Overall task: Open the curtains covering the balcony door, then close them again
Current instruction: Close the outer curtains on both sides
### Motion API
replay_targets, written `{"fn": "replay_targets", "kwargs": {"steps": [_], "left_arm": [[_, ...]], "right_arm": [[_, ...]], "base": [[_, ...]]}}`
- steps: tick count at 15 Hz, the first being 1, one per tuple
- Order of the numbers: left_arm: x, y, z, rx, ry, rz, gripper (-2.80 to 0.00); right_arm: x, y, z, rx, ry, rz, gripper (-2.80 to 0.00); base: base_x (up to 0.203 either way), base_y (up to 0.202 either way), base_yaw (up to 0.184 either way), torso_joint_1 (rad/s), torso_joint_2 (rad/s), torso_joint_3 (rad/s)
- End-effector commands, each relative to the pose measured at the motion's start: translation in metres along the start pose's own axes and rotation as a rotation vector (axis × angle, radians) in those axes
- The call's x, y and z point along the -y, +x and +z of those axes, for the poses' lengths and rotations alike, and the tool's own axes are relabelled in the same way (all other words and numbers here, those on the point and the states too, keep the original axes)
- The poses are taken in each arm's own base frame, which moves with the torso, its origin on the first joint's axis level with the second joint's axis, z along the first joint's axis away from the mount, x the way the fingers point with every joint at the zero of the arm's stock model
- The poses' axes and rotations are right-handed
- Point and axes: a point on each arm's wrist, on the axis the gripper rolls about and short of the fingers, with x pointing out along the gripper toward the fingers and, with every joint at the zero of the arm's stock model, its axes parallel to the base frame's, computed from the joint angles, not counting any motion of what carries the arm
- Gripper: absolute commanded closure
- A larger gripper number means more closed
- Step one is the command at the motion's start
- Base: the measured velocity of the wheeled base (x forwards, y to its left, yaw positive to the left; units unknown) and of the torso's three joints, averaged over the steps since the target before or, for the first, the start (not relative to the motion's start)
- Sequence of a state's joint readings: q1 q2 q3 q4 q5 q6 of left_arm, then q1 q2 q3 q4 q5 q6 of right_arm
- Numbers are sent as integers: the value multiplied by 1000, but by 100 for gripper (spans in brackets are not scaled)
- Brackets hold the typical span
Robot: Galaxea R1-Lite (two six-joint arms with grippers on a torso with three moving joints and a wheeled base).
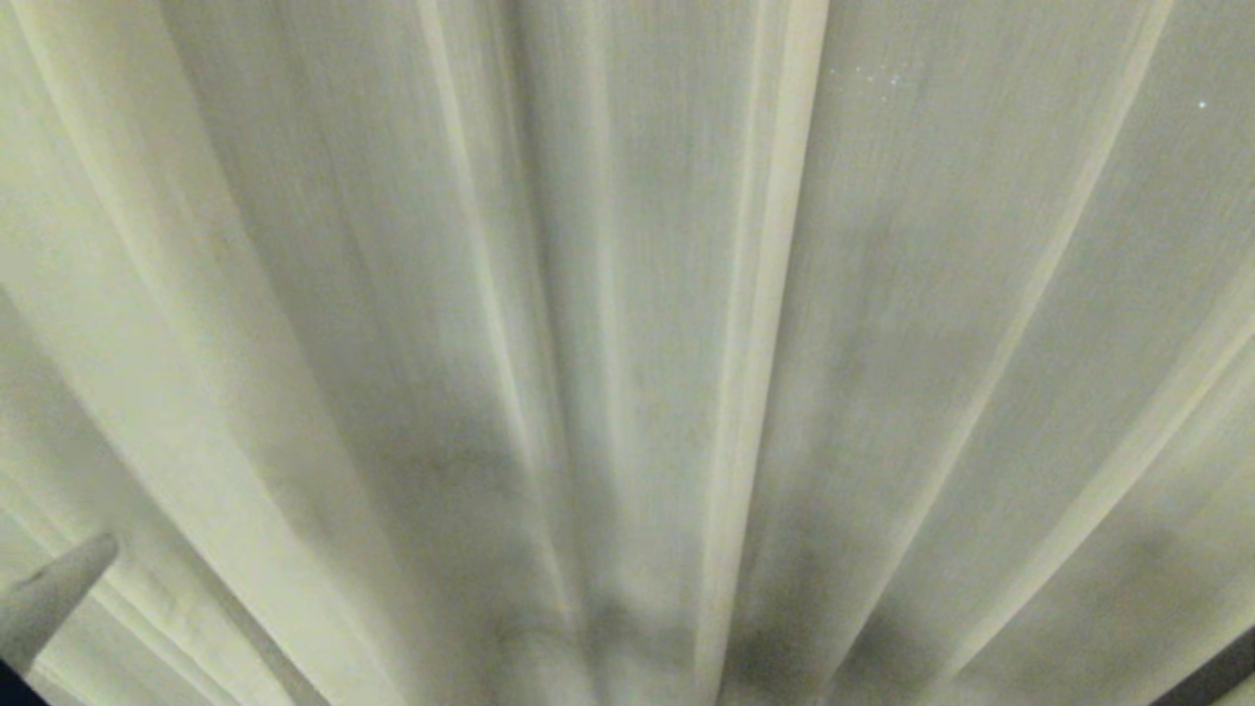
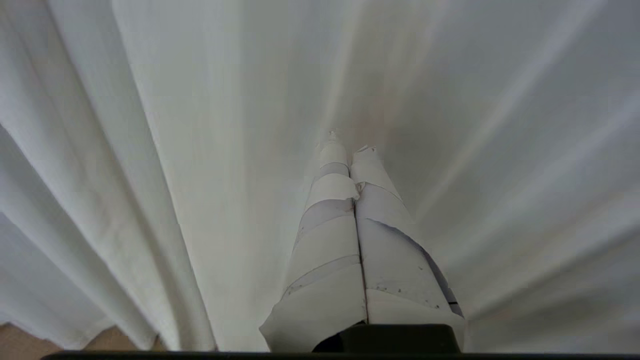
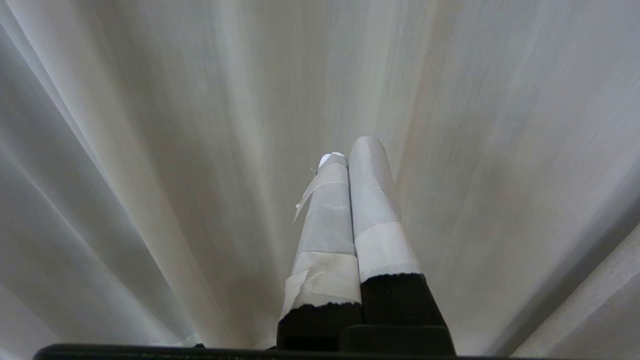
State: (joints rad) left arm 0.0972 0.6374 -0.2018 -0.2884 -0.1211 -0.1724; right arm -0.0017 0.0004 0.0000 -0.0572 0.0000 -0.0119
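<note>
Curtains (image 1: pixel 627 294) fill everything you see: cream pleated fabric, hanging drawn across, folds fanning out from low centre in the head view. Balcony door not visible behind them from any camera, so you can't confirm its state.

Left gripper (image 2: pixel 350 147): both tape-wrapped fingers (image 2: pixel 330 240) pressed flat together, clenched, nothing between them. Fabric sits just ahead of the tips; touching or a hair apart, can't tell. Curtain pleats spread to both sides of the jaws and beyond the tips. In the head view you get only 1 pale taped tip of this gripper (image 1: pixel 54 593) poking in at the lower left edge, in front of the fabric. A strip of tan floor (image 2: pixel 30 340) shows under the curtain hem, off to the side of the left jaws, back near the gripper's base.

Right gripper (image 3: pixel 352 150): 2 taped fingers (image 3: pixel 375 200) also clenched together, empty, black bases below the tape, a bit of tape peeling loose on 1 finger. Curtain is straight ahead of the tips and all around them; contact unclear. This arm doesn't show in the head view.
</note>
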Motion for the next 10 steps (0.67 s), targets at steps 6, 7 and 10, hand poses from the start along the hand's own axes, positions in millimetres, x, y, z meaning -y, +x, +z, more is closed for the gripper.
{"fn": "replay_targets", "kwargs": {"steps": [6,7,10], "left_arm": [[-9,-36,-71,-32,85,-59,0],[-10,-40,-76,-35,90,-35,0],[-13,-51,-85,56,92,53,0]], "right_arm": [[0,0,0,1,0,0,0],[0,0,0,1,0,0,0],[0,0,0,1,0,0,0]], "base": [[0,0,0,0,0,0],[0,0,0,0,0,0],[0,0,0,0,0,0]]}}
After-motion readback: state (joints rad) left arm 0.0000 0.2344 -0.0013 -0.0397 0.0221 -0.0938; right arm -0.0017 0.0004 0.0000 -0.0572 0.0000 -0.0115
